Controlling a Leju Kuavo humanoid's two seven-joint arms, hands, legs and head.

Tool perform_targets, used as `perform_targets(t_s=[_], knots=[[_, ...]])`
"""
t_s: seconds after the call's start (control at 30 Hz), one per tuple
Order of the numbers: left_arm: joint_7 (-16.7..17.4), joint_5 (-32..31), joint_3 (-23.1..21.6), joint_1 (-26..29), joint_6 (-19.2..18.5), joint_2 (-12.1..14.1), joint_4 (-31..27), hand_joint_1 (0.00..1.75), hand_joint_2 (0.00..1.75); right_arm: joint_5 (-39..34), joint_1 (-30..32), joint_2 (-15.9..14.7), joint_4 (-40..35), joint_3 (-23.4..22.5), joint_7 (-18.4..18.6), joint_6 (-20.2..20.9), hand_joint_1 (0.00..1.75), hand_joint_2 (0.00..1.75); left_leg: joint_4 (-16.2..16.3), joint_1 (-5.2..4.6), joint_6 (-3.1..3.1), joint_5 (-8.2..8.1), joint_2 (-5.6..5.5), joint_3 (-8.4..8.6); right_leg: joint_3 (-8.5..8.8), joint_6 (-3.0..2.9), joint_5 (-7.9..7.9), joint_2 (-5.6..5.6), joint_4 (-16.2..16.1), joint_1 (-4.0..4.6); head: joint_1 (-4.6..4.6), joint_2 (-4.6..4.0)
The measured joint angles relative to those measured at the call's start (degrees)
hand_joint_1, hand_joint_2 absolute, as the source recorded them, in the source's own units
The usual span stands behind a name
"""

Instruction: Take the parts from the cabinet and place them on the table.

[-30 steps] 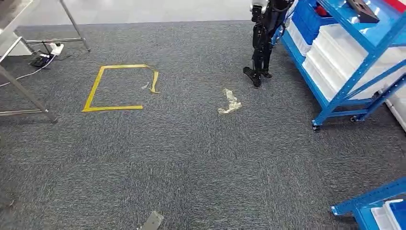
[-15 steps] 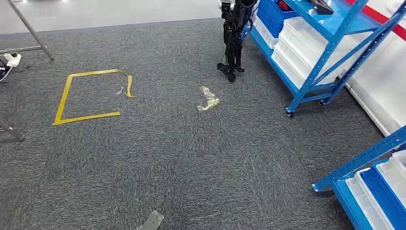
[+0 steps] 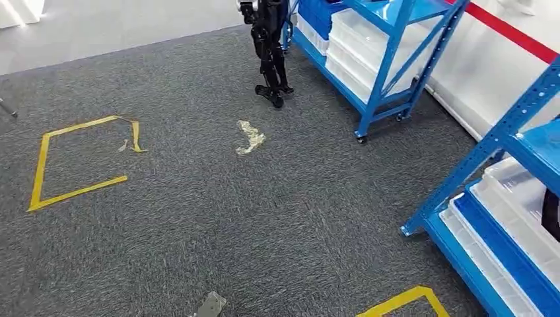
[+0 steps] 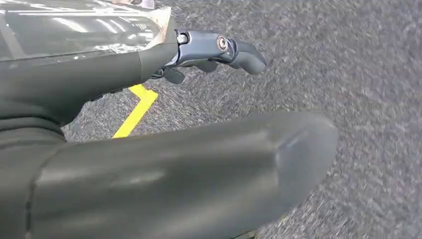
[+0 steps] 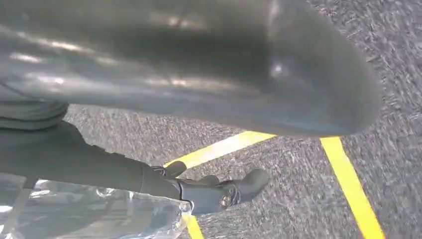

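View swung right — nearer blue rack (image 3: 508, 198) on carpet (image 3: 198, 218)

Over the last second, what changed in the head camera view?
The camera turned right, so the whole scene slid left; nothing on the carpet moved. A near blue rack with white bins came in, the metal table left. The yellow tape square and crumpled tape lie unchanged.

Even overhead light, soft shadows; wrist views smeared, perhaps by motion, glare on plastic (image 4: 74, 30)
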Motion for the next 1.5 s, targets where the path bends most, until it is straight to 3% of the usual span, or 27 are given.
perform_targets(t_s=[0.03,0.1,0.13,0.17,0.3,0.37,0.47,0.5,0.57,0.6,0.63,0.67,0.7,0.8,0.87,0.9,0.97,1.03,1.07,1.1,1.17,1.2,1.23,1.37,1.4,1.43,1.5], knots=[[0.0,0.0,0.0,0.0,0.0,0.1,0.0,0.0,0.0,0.0,0.1,0.0,0.0,0.0,0.0,0.0,0.0,0.0,-1.6,0.01,0.1,1.77,-0.01,0.46,0.08,0.01,0.0,0.74,0.0,0.01,-0.02,0.0],[0.0,0.0,0.0,0.0,0.0,0.1,0.0,0.0,0.0,0.0,0.2,0.0,0.0,0.1,0.0,0.0,0.0,0.0,-10.2,0.21,0.29,7.01,-0.63,4.34,0.29,0.06,0.01,2.29,0.1,-0.04,-0.02,0.0],[0.0,0.0,0.0,0.0,0.0,0.1,0.0,0.0,0.0,0.0,0.1,0.0,0.0,0.2,0.0,0.0,0.0,0.0,-15.2,0.6,0.32,9.26,-3.12,6.71,0.27,0.12,0.0,3.04,0.3,-0.07,-0.04,0.0],[0.0,0.0,0.0,0.0,0.0,0.1,0.0,0.0,0.0,0.0,0.0,0.0,0.0,0.3,0.0,0.0,0.0,0.0,-17.1,0.68,0.13,8.78,-5.15,7.14,-0.07,0.43,-0.11,3.59,0.7,0.6,0.0,0.0],[0.0,0.0,0.0,-0.1,0.1,0.1,0.0,0.0,0.0,0.0,0.3,0.0,0.0,0.5,0.0,0.0,0.0,0.0,-17.5,0.01,1.61,9.41,-2.59,7.47,-1.3,2.04,0.49,5.81,0.0,0.1,0.15,0.0],[-0.1,0.0,0.0,-0.3,0.1,0.0,-0.1,0.0,0.0,0.0,0.4,0.0,0.0,0.6,0.0,0.0,0.0,0.0,-18.2,0.11,2.52,9.96,-1.28,7.72,-2.43,1.82,-1.01,0.43,2.9,0.4,0.35,0.0],[-0.2,0.0,0.0,-0.1,0.1,0.0,0.0,0.0,0.0,0.0,-0.1,0.0,0.0,0.6,0.0,0.0,0.0,0.0,-18.2,-0.16,2.73,9.88,1.36,7.57,-9.21,1.3,-6.22,-1.36,16.3,0.35,0.5,0.0],[-0.3,0.0,0.0,0.0,0.1,0.0,0.0,0.0,0.0,0.0,0.1,0.0,0.0,0.6,0.0,0.0,0.0,0.0,-18.2,-0.18,2.74,9.83,2.12,7.55,-10.35,1.57,-6.54,-1.44,18.7,0.26,0.57,0.0],[-0.5,0.0,0.0,0.0,0.1,0.0,0.0,0.0,0.0,-0.1,0.5,0.0,0.0,0.6,0.0,0.0,0.0,0.0,-18.2,-0.16,2.65,9.69,3.31,7.63,-8.08,2.52,-4.54,-1.76,14.6,0.08,0.63,0.0],[-0.6,0.0,0.0,0.0,0.0,0.0,0.0,0.0,0.0,-0.1,0.5,0.0,0.0,0.6,-0.1,0.0,0.0,0.0,-18.2,-0.15,2.47,9.56,3.97,7.76,-5.0,3.07,-2.55,-2.47,8.8,0.0,0.66,0.0],[-0.6,0.0,0.0,0.0,0.0,0.0,0.0,0.0,0.0,-0.2,0.4,0.0,0.0,0.6,-0.1,0.0,0.0,0.0,-18.2,-0.17,2.24,9.41,4.43,7.97,-2.16,3.38,-1.06,-4.25,3.7,-0.02,0.68,0.0],[-0.7,0.0,0.0,-0.1,-0.1,0.0,0.0,0.0,0.0,-0.2,0.3,0.0,0.0,0.6,-0.1,0.0,0.0,0.0,-18.2,-0.51,1.92,9.19,4.97,8.25,-0.46,2.98,-0.58,-8.12,0.4,0.1,0.83,0.0],[-0.8,0.0,0.0,0.0,-0.1,0.0,0.0,0.0,0.0,-0.2,0.2,0.0,0.0,0.6,-0.2,0.0,0.0,0.0,-18.1,-0.98,1.46,8.73,5.48,8.38,-0.03,2.72,-0.27,-8.12,0.3,0.67,0.72,0.0],[-0.9,0.1,0.0,0.0,-0.2,0.0,0.0,0.0,0.0,-0.3,0.2,0.0,0.0,0.6,-0.2,0.0,0.0,0.0,-18.6,-0.82,0.9,8.7,7.1,9.08,-0.49,1.8,-0.15,-5.88,0.5,0.99,0.39,0.0],[-0.9,0.1,0.0,-0.2,-0.2,-0.1,-0.1,0.0,0.0,-0.4,0.3,-0.1,0.0,0.6,-0.2,0.0,0.0,0.0,-18.7,-0.7,0.24,8.38,8.16,9.6,-0.35,1.13,0.05,-4.71,0.2,0.45,0.35,0.0],[-0.9,0.0,0.0,-0.2,-0.2,-0.1,-0.1,0.0,0.0,-0.4,0.4,-0.1,0.0,0.6,-0.2,0.0,0.0,0.0,-18.2,-0.27,-0.14,7.65,6.99,9.24,0.06,0.76,0.24,-4.08,0.0,-0.31,0.31,0.0],[-1.0,0.0,0.0,-0.4,-0.2,-0.1,-0.1,0.0,0.0,-0.5,0.4,-0.2,0.1,0.6,-0.2,0.0,0.0,0.0,-10.8,-0.2,-0.16,3.53,2.41,6.09,-0.01,0.31,0.34,-2.7,0.0,-0.06,-0.05,0.0],[-1.0,0.1,0.0,0.0,-0.3,-0.1,0.0,0.0,0.0,-0.6,0.3,-0.2,0.1,0.7,-0.2,0.0,0.0,0.0,-2.1,-0.21,-0.08,0.34,0.52,1.32,-0.19,-0.23,0.38,-1.23,0.0,0.31,-0.11,0.0],[-1.0,0.1,0.0,0.2,-0.3,0.0,0.0,0.0,0.0,-0.7,0.4,-0.1,0.1,0.7,-0.2,0.1,0.0,0.0,-0.1,-0.21,0.04,0.38,0.17,-0.08,-0.18,-0.23,0.38,-0.43,0.0,0.46,-0.06,0.0],[-1.0,0.1,0.0,0.3,-0.3,0.0,0.0,0.0,0.0,-0.7,0.4,-0.1,0.1,0.7,-0.2,0.1,0.0,0.0,-0.5,-0.21,0.13,1.16,0.04,-0.17,-0.13,-0.23,0.38,0.08,0.1,0.49,-0.07,0.0],[-1.1,0.1,0.0,0.3,-0.3,0.0,0.0,0.0,0.0,-0.8,0.4,-0.2,0.1,0.7,-0.2,0.1,0.0,0.0,-10.0,-0.13,0.6,7.65,-0.58,3.74,0.15,-0.2,0.39,1.9,0.1,0.5,-0.09,0.0],[-1.2,0.1,0.0,0.2,-0.2,0.0,0.0,0.0,0.0,-0.9,0.4,-0.2,0.1,0.7,-0.2,0.1,0.0,0.0,-15.3,0.05,0.7,10.06,-2.37,6.27,0.21,-0.16,0.4,2.52,0.2,0.48,-0.11,0.0],[-1.2,0.1,0.0,0.1,-0.2,0.0,0.0,0.0,0.0,-0.9,0.3,-0.2,0.1,0.7,-0.2,0.1,0.0,0.0,-17.4,0.14,0.68,9.15,-4.53,7.14,0.08,0.02,0.42,2.99,0.3,0.76,-0.04,0.0],[-1.4,0.2,0.0,0.1,-0.1,0.0,0.0,0.0,0.0,-0.9,0.3,-0.3,0.1,0.8,-0.1,0.1,0.0,0.0,-17.7,-0.73,1.62,9.82,-2.33,7.05,-1.26,1.33,0.96,4.64,0.1,0.43,-0.09,0.0],[-1.4,0.3,0.0,0.0,-0.1,-0.1,0.0,0.0,0.0,-0.9,0.3,-0.3,0.1,0.9,0.1,0.1,0.0,0.0,-18.3,-0.27,2.29,10.44,-1.35,7.49,-1.52,1.44,0.6,3.36,1.2,0.49,0.04,0.0],[-1.6,0.3,0.0,-0.1,-0.1,-0.1,0.0,0.0,0.0,-0.9,0.3,-0.2,0.2,1.0,0.2,0.1,0.0,0.0,-18.4,-0.35,2.49,10.47,-0.99,7.44,-2.65,1.28,-0.69,0.84,3.1,0.85,0.13,0.0],[-1.6,0.4,0.0,0.1,-0.1,0.0,0.0,0.0,0.0,-0.9,-0.1,-0.2,0.2,1.0,0.3,0.1,0.0,0.0,-18.4,-0.45,2.86,10.55,0.53,7.25,-6.88,0.8,-4.53,-0.87,11.7,0.74,0.39,0.0]])
